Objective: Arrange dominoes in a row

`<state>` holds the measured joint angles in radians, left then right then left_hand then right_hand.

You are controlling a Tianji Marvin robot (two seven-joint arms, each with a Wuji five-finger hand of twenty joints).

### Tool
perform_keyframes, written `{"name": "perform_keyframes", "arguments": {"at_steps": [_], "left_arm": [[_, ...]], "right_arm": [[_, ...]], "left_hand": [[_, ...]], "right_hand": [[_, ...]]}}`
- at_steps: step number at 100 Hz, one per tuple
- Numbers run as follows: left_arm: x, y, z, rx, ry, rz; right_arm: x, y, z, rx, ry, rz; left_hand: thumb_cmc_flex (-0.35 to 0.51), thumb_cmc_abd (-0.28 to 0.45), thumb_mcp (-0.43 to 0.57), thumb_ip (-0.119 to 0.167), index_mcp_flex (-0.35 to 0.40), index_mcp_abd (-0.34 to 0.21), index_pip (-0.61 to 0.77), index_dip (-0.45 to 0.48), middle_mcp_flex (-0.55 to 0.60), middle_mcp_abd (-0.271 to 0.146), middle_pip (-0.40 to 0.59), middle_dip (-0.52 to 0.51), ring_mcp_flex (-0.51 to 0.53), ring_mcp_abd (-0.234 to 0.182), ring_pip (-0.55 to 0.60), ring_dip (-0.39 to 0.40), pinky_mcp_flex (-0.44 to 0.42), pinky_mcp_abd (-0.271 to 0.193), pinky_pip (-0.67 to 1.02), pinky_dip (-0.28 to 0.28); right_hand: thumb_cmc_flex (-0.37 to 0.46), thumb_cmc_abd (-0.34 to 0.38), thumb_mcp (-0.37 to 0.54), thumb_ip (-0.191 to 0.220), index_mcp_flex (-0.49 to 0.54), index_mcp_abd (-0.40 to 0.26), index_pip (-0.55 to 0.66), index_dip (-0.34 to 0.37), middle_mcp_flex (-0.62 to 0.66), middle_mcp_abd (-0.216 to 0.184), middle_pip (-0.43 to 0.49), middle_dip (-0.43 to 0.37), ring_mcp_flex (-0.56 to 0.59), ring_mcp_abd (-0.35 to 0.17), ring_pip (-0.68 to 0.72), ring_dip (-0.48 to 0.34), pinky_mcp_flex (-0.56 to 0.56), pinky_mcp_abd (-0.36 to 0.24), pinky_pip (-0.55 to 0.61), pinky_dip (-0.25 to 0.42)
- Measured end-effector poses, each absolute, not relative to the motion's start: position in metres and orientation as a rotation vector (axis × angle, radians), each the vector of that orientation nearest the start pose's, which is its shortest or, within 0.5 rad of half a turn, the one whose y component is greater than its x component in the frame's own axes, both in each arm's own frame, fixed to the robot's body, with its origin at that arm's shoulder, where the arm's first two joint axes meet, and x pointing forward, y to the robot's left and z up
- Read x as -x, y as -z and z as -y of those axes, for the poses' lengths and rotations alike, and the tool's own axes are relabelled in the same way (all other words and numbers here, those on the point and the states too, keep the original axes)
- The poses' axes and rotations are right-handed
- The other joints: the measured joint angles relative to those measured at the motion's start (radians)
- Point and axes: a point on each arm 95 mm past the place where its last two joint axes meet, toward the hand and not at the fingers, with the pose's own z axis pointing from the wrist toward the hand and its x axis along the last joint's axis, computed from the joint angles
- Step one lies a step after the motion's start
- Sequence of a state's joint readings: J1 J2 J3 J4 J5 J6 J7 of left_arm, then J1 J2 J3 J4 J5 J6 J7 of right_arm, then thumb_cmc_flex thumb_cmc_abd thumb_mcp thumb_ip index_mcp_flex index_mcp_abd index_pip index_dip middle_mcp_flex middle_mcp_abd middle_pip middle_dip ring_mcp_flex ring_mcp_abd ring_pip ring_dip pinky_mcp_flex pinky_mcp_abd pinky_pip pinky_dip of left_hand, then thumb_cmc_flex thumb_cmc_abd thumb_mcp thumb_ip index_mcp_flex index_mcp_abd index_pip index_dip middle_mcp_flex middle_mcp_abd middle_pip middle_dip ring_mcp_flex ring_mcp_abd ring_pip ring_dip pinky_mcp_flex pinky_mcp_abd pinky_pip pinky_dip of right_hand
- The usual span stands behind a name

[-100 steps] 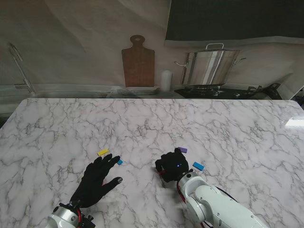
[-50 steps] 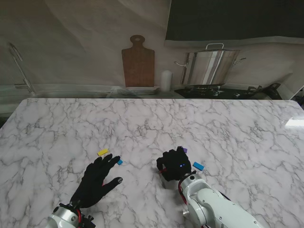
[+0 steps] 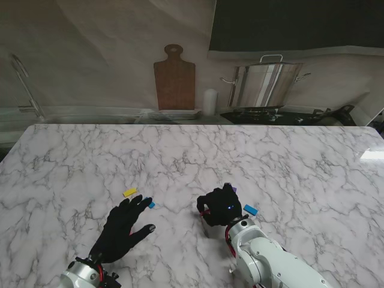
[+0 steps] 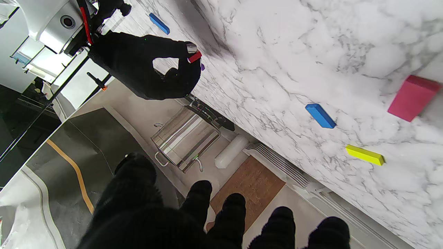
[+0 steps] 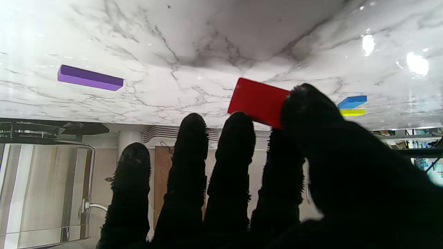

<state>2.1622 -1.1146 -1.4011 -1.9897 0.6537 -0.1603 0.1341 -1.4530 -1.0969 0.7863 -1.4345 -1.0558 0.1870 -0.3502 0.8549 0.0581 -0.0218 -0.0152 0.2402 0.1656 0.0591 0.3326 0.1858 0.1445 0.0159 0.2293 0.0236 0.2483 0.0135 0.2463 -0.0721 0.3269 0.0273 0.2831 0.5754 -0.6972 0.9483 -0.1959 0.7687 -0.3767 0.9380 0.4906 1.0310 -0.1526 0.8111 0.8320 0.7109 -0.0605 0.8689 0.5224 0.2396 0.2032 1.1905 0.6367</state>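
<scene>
The right hand (image 3: 221,207) pinches a red domino (image 5: 259,102) between its thumb and forefinger, above the marble tabletop (image 3: 198,156); in the left wrist view the same small red piece (image 4: 195,57) shows at the tips of those two fingers, the rest of the fingers curled loosely beside them. Whether the domino's lower edge touches the tabletop cannot be told.

The left hand (image 3: 123,227) rests palm down with its fingers (image 4: 234,207) spread apart, holding nothing. Just beyond its fingertips lies a blue domino (image 3: 151,204), and a little farther from the robot and to the left, a yellow domino (image 3: 129,192), both flat on the tabletop. The left wrist view also shows a pink domino (image 4: 413,98) near these two.

A purple domino (image 5: 90,77) lies flat just beyond the right hand, largely hidden by it in the stand's view. Another blue domino (image 3: 250,209) lies just right of that hand.
</scene>
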Motion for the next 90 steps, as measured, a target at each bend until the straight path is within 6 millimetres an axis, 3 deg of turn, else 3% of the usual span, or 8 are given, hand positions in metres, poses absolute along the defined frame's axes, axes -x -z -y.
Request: {"name": "perform_keyframes", "arguments": {"at_steps": [23, 38, 54, 66, 90], "left_arm": [[-0.242, 0.327, 0.005, 1.635, 1.874, -1.238], [-0.242, 0.327, 0.005, 1.635, 1.874, -1.237], [-0.243, 0.327, 0.005, 1.634, 1.873, -1.237], [-0.243, 0.327, 0.005, 1.634, 1.873, -1.237], [-0.243, 0.327, 0.005, 1.632, 1.873, -1.238]], "right_arm": [[-0.359, 0.384, -0.086, -1.032, -1.544, -1.525], [-0.356, 0.382, -0.086, -1.105, -1.569, -1.503], [-0.353, 0.379, -0.089, -1.204, -1.582, -1.503], [-0.351, 0.377, -0.09, -1.271, -1.589, -1.506], [-0.346, 0.375, -0.091, -1.38, -1.62, -1.458]], "left_hand": [[0.0, 0.0, 0.0, 0.0, 0.0, 0.004, 0.0, 0.0, 0.0, 0.0, 0.0, 0.0, 0.0, 0.0, 0.0, 0.0, 0.0, 0.0, 0.0, 0.0], [0.0, 0.0, 0.0, 0.0, 0.0, 0.005, 0.0, 0.0, 0.0, 0.0, 0.0, 0.001, 0.0, 0.0, 0.0, 0.0, 0.0, 0.0, 0.0, 0.0], [0.0, 0.0, 0.0, 0.0, 0.0, 0.014, 0.0, 0.0, 0.0, 0.001, 0.0, 0.001, 0.0, 0.0, 0.0, 0.0, 0.0, 0.0, 0.0, 0.0], [0.0, 0.0, 0.0, 0.0, 0.0, 0.015, 0.0, 0.0, 0.0, 0.003, 0.0, 0.002, 0.0, 0.0, 0.0, 0.0, 0.0, 0.0, 0.0, 0.0], [0.0, 0.0, 0.0, 0.0, 0.0, 0.016, 0.0, 0.0, 0.011, 0.003, 0.001, 0.002, 0.0, 0.0, 0.0, 0.0, 0.0, 0.0, 0.0, 0.0]], "right_hand": [[0.0, 0.0, 0.0, 0.0, -0.002, -0.011, -0.001, 0.012, 0.17, -0.001, -0.234, -0.19, 0.099, 0.0, -0.112, -0.046, 0.036, 0.01, 0.0, -0.023], [0.0, 0.0, 0.002, 0.0, -0.002, -0.011, -0.001, 0.013, 0.248, 0.002, -0.321, -0.346, 0.182, -0.002, -0.215, -0.084, 0.073, 0.02, 0.0, -0.045], [0.0, 0.023, 0.012, -0.002, -0.029, 0.008, -0.001, 0.054, 0.273, 0.021, -0.351, -0.478, 0.256, -0.002, -0.367, -0.132, 0.105, 0.021, 0.001, -0.074], [0.011, 0.084, 0.012, -0.005, -0.087, 0.056, 0.027, 0.1, 0.272, 0.04, -0.359, -0.54, 0.266, -0.002, -0.44, -0.156, 0.113, 0.021, 0.001, -0.086], [0.034, 0.131, 0.006, -0.005, -0.134, 0.116, 0.066, 0.128, 0.241, 0.061, -0.357, -0.57, 0.266, 0.0, -0.478, -0.166, 0.111, 0.023, 0.011, -0.087]]}}
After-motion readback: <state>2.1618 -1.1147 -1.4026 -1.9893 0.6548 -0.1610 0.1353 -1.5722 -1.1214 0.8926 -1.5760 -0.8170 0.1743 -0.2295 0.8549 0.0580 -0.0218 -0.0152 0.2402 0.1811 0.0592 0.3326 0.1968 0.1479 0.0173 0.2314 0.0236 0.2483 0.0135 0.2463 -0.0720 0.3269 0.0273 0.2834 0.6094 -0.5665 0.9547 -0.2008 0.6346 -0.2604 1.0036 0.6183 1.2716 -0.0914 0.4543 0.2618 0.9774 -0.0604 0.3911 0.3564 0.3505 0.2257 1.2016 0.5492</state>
